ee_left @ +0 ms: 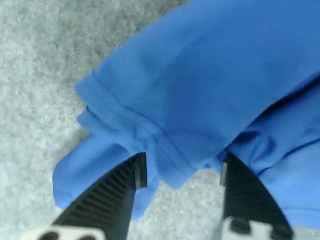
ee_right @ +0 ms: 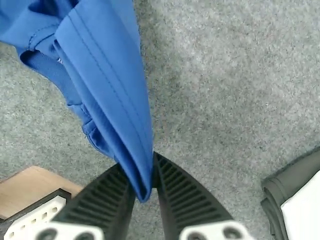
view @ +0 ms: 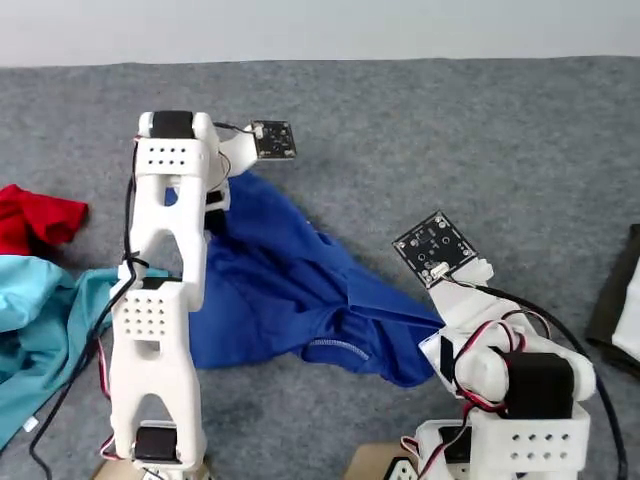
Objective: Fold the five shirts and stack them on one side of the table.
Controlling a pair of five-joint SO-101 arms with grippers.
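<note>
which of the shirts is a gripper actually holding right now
The blue shirt in the middle: the right gripper is shut on its edge. The red shirt and teal shirt lie off to one side, ungripped.

Soft, even light from above on your table.
You had bright, diffuse light: the grey table cover [view: 450,130] lay evenly lit in the high view, and the blue shirt [view: 280,290] cast only a thin dark rim along its near edge. In the left wrist view its top folds were bright, the tucked-under layers shaded; in the right wrist view a faint shadow lay beside the hanging cloth.
</note>
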